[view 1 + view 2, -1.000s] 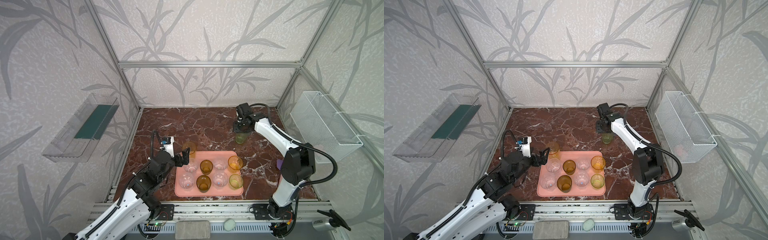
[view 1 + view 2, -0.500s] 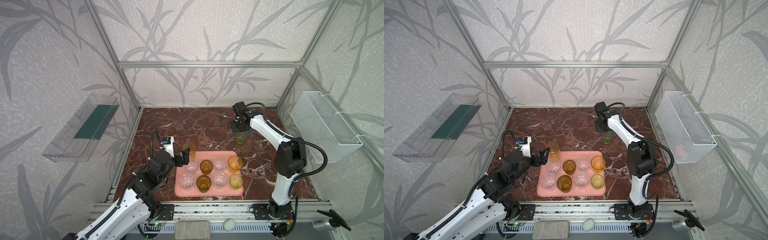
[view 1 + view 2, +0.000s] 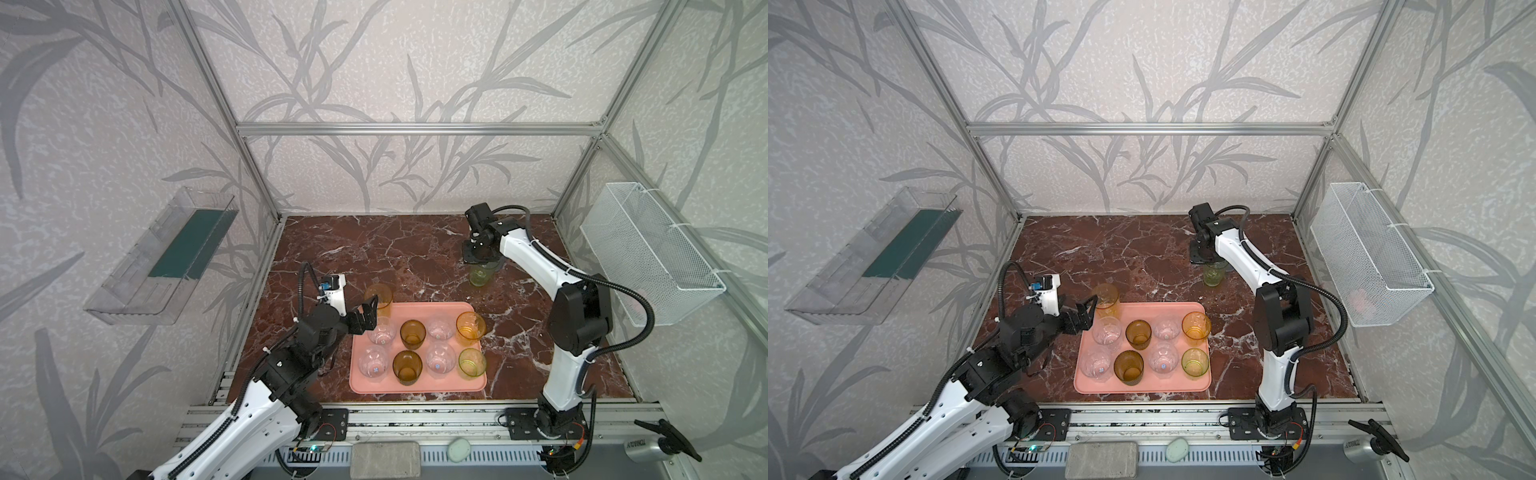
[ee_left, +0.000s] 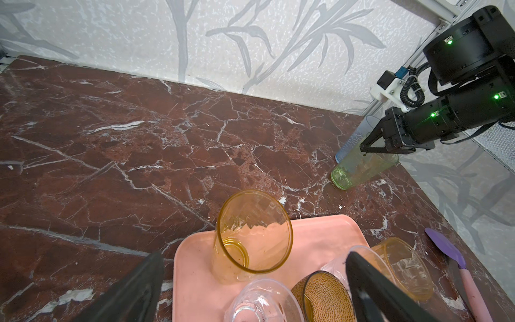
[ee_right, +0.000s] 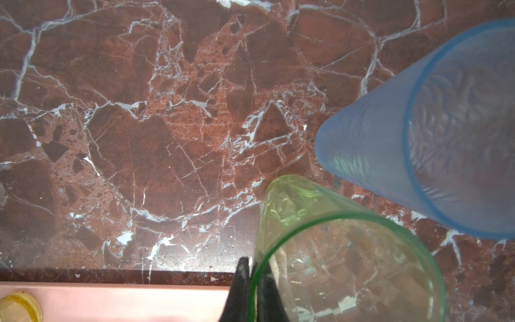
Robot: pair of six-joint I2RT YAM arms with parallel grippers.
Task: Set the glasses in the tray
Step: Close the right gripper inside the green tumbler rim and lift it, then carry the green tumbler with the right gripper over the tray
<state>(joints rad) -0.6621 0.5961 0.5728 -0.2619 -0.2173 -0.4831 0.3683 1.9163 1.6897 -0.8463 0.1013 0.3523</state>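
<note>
Right gripper [image 5: 252, 269]: jaws clenched on the rim of the green glass [image 5: 345, 264], which stands on the counter [image 3: 374, 249] beyond the tray [image 3: 415, 385]. Left gripper [image 4: 255, 258]: jaws wide apart, gripping nothing, near the yellow glass [image 4: 252, 234] on the tray's corner.

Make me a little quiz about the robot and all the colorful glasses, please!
1. True or false: the right gripper is pinching the rim of the green glass.
2. What stands on the table right beside that glass? A) a blue glass B) a red mug C) a black bowl
3. How many clear glasses are standing in the tray?

Key: 1 true. 2 A. 3 four.
</note>
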